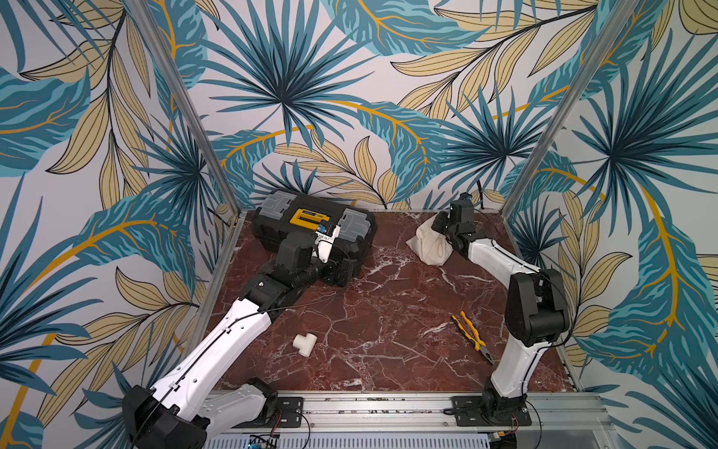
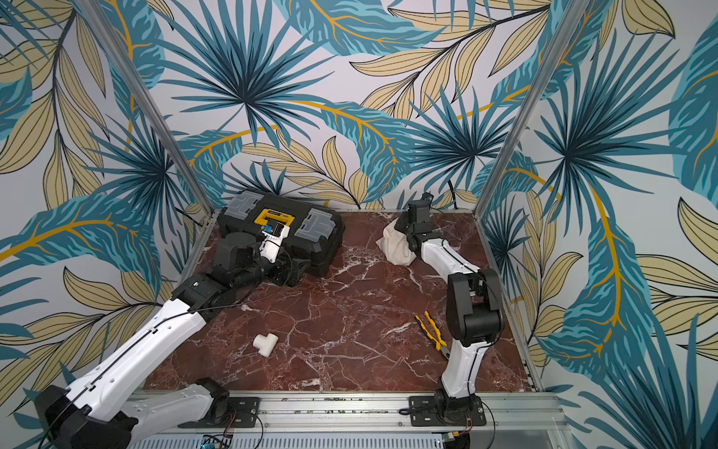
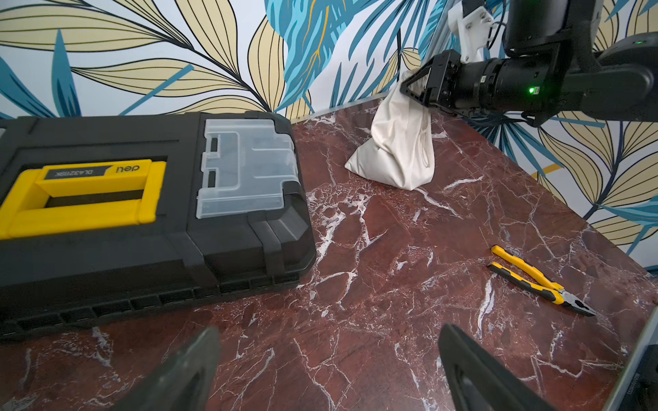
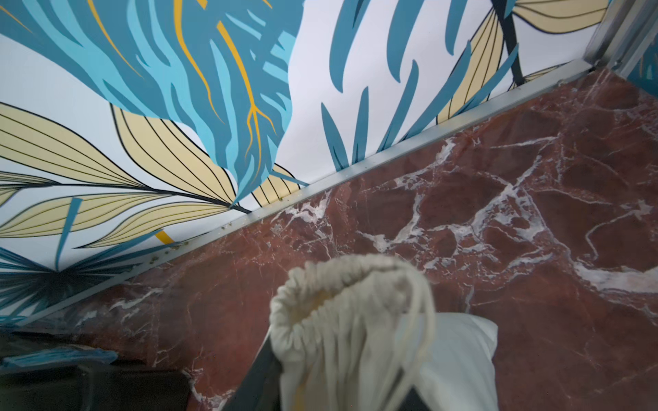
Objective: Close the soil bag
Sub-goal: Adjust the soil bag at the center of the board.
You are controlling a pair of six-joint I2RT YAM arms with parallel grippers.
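Cream soil bag stands upright at far right, hem gathered.

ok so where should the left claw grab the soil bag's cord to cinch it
Take the cord loop hanging down the side of the soil bag, below where the right claw pinches the gathered neck. Bring the open left claw in sideways from the middle of the table: the loop is slack and faces that way.
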